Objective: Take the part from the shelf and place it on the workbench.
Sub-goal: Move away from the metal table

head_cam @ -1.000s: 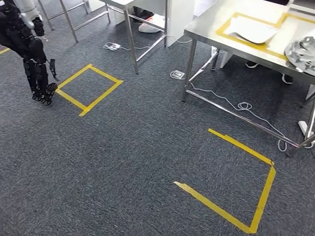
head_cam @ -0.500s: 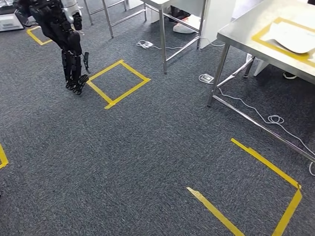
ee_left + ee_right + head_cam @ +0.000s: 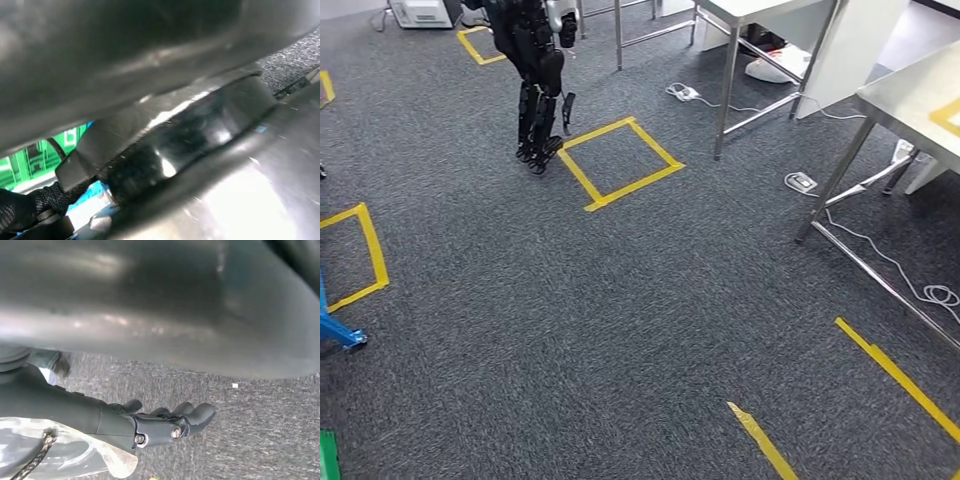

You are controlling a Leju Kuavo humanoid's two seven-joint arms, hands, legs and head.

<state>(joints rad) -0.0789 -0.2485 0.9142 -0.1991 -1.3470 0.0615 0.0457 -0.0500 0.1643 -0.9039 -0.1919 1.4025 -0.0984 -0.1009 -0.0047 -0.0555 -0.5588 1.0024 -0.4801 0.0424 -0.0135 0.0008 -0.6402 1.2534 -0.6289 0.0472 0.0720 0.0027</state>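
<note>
Grey carpet [image 3: 546, 320] ran under everything. Another robot's black hand [image 3: 539, 125] hung far left, fingers straight down, thumb apart, holding nothing. Right hand [image 3: 166, 425] was stretched flat above the carpet, fingers side by side, holding nothing. Yellow tape square [image 3: 635, 187] lay just right of the other robot's hand, and another taped square [image 3: 374, 245] lay at the left edge with a blue foot [image 3: 339, 335] near it. Steel table legs [image 3: 726, 95] stood far, with a white cable [image 3: 682, 92] beside them. Steel workbench [image 3: 909, 100] was at the right, with a floor socket [image 3: 801, 182] and a loose cord [image 3: 924, 292] under it. Couldn't tell where the part was.
</note>
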